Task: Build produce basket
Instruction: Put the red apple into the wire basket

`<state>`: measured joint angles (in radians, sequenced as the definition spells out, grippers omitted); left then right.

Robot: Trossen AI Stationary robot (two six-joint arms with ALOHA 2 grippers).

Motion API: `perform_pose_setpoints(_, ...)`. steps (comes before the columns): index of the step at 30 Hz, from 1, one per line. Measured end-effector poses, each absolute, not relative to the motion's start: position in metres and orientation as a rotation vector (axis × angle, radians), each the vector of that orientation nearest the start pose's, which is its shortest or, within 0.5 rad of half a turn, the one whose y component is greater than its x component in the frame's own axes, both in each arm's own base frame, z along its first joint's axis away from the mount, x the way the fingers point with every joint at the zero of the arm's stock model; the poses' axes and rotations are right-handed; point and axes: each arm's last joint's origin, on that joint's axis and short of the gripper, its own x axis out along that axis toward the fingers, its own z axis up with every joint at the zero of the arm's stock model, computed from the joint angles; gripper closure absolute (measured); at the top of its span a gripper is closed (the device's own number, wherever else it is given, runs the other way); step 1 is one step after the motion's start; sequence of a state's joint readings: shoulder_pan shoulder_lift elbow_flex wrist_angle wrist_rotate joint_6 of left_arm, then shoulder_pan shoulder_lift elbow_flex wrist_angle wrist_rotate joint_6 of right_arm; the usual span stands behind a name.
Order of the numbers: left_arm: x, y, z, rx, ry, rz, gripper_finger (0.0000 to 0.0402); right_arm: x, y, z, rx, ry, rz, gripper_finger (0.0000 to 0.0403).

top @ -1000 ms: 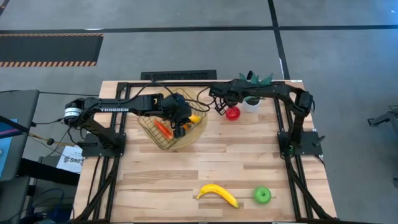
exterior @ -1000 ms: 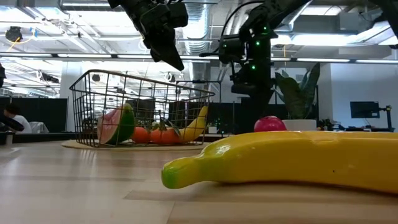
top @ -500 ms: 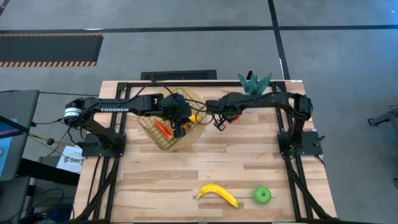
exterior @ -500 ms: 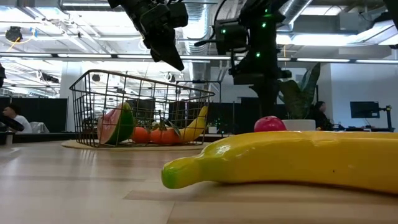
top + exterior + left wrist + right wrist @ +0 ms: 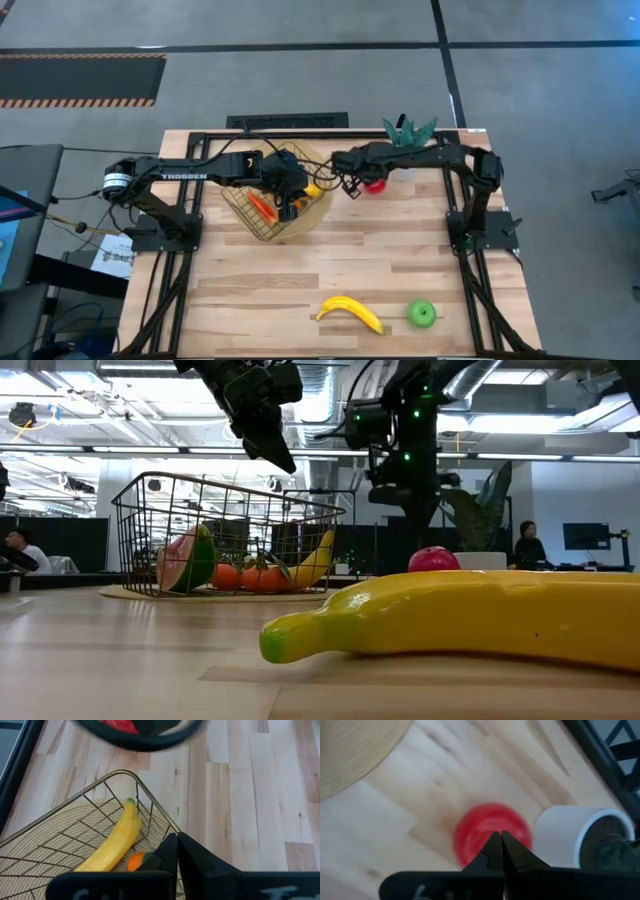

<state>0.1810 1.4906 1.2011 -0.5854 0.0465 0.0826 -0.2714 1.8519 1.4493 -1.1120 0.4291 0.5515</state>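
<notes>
The wire basket (image 5: pixel 272 205) stands on a round tan mat (image 5: pixel 355 750). It holds a yellow banana (image 5: pixel 117 837), a red-orange stick (image 5: pixel 262 207), small orange pieces (image 5: pixel 250 576) and a red-and-green piece (image 5: pixel 188 558). My left gripper (image 5: pixel 177 845) hangs shut above the basket's right side (image 5: pixel 292 200). The red apple (image 5: pixel 375 183) sits on the table beside a white pot (image 5: pixel 570 837). My right gripper (image 5: pixel 500 842) is shut and hangs above the table just left of the apple (image 5: pixel 350 187). A second banana (image 5: pixel 352 312) and a green apple (image 5: pixel 422 314) lie near the front edge.
A green plant (image 5: pixel 408 130) in the white pot stands at the far right, close behind the red apple. The banana (image 5: pixel 480 615) fills the low view's foreground. People show in the room behind the table. Bare wood lies between the basket and the front fruit.
My right gripper has swung from the far side of the red apple toward the table's near edge and a little left, staying shut. It briefly covered the apple in the high view. The apple has stayed where it was.
</notes>
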Motion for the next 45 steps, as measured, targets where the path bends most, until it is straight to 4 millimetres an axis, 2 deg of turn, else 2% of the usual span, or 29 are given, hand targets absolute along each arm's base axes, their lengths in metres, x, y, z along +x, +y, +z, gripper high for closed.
perform_pose_setpoints(6,0.308,0.055,0.28,-0.03,0.874,0.093,0.0401,0.324,-0.124,0.213,0.279,1.339,-0.984,0.0403)
perform_pose_setpoints(12,0.308,0.055,0.28,-0.035,0.873,0.096,0.0401,0.315,-0.13,0.198,0.305,1.38,-0.985,0.0403)
perform_pose_setpoints(20,0.308,0.055,0.28,-0.036,0.873,0.096,0.0401,0.312,-0.122,0.19,0.339,1.421,-0.944,0.0403)
perform_pose_setpoints(27,0.308,0.055,0.28,-0.038,0.873,0.097,0.0401,0.32,-0.093,0.189,0.435,1.446,-0.834,0.0403)
perform_pose_setpoints(32,0.308,0.055,0.28,-0.037,0.873,0.097,0.0401,0.32,-0.066,0.202,0.394,1.522,-0.849,0.0403)
perform_pose_setpoints(35,0.308,0.055,0.28,-0.037,0.872,0.097,0.0401,0.321,-0.054,0.22,0.335,1.524,-0.922,0.0403)
perform_pose_setpoints(38,0.309,0.055,0.281,-0.032,0.856,0.081,0.0401,0.319,-0.046,0.241,0.356,1.482,-0.965,0.0403)
perform_pose_setpoints(41,0.312,0.053,0.284,-0.047,0.812,0.017,0.0401,0.311,-0.036,0.259,0.43,1.389,-1.023,0.0403)
perform_pose_setpoints(45,0.317,0.052,0.289,-0.037,0.726,-0.056,0.0401,0.29,-0.016,0.273,0.539,1.271,-1.123,0.0403)
